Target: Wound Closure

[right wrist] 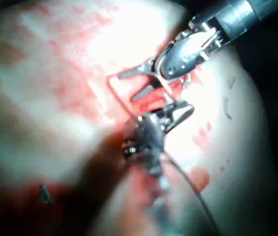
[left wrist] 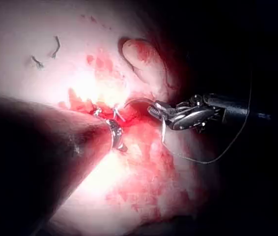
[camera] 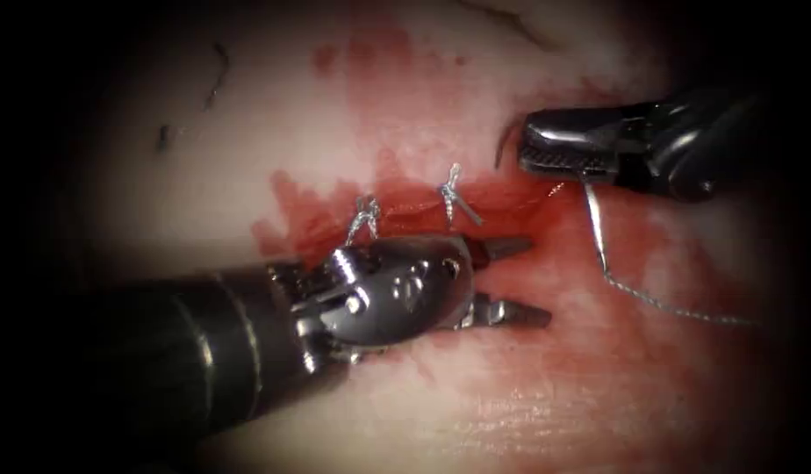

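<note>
The tissue spreads pale across the endoscope view, with red fluid soaked in around the middle and down toward five o'clock. The cut runs as a dark red line across the centre, and two knotted stitches already cross it, their short ends sticking up.

In from eight o'clock comes the left arm's tool — big dark shaft, shiny wrist, jaws spread apart, one tip lying just below the cut and the other further toward five o'clock. It holds nothing. The right wrist view shows the same tool with its two tips forked open over the tissue.

Over at two o'clock sits the right arm's tool, jaws pressed together on the needle. The grip is well along the curve, near the thread end; a short dark arc pokes out beyond the jaw tips at the right-hand end of the cut. In the left wrist view the needle arches from that tool toward the stitches — whether its point is in the tissue, I cannot tell.

The thread drops from under the right tool's jaws, then trails off toward four o'clock across the red-stained surface. Up at ten o'clock, a couple of cut ends of thread lie loose on the pale tissue, well apart from the cut.
</note>
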Motion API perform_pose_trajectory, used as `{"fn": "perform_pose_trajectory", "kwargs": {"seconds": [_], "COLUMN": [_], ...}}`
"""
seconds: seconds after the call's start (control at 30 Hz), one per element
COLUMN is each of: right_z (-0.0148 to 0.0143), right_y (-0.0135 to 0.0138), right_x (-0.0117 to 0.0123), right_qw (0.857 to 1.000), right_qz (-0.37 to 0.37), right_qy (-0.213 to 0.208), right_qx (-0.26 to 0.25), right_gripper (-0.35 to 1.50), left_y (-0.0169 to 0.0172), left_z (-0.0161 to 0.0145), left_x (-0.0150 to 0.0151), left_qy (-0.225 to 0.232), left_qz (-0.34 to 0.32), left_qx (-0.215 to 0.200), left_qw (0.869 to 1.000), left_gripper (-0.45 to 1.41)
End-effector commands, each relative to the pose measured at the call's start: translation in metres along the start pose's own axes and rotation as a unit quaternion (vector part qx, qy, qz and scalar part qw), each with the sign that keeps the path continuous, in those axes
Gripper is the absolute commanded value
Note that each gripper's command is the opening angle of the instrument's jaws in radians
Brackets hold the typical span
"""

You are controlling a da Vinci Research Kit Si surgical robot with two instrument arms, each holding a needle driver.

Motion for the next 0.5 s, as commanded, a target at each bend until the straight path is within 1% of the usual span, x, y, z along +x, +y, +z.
{"fn": "perform_pose_trajectory", "kwargs": {"seconds": [0.03,0.2,0.33,0.37,0.5], "right_z": [0.0006,0.0005,0.0006,0.0006,0.0009], "right_y": [-0.0002,-0.0001,0.0007,0.0010,0.0010], "right_x": [-0.0010,-0.0013,-0.0013,-0.0013,-0.0015], "right_qw": [1.000,1.000,0.999,0.997,0.993], "right_qz": [0.002,0.026,0.054,0.071,0.116], "right_qy": [-0.002,-0.002,-0.006,-0.009,-0.012], "right_qx": [-0.002,-0.003,-0.003,-0.001,0.011], "right_gripper": [-0.35,-0.35,-0.35,-0.35,-0.35], "left_y": [-0.0004,-0.0009,-0.0013,-0.0015,-0.0022], "left_z": [0.0006,0.0012,0.0020,0.0023,0.0025], "left_x": [0.0002,-0.0008,-0.0022,-0.0028,-0.0037], "left_qy": [0.000,-0.006,-0.014,-0.018,-0.022], "left_qz": [-0.003,-0.006,-0.011,-0.014,-0.012], "left_qx": [0.000,0.000,0.002,0.002,0.001], "left_qw": [1.000,1.000,1.000,1.000,1.000], "left_gripper": [0.47,0.47,0.47,0.47,0.48]}}
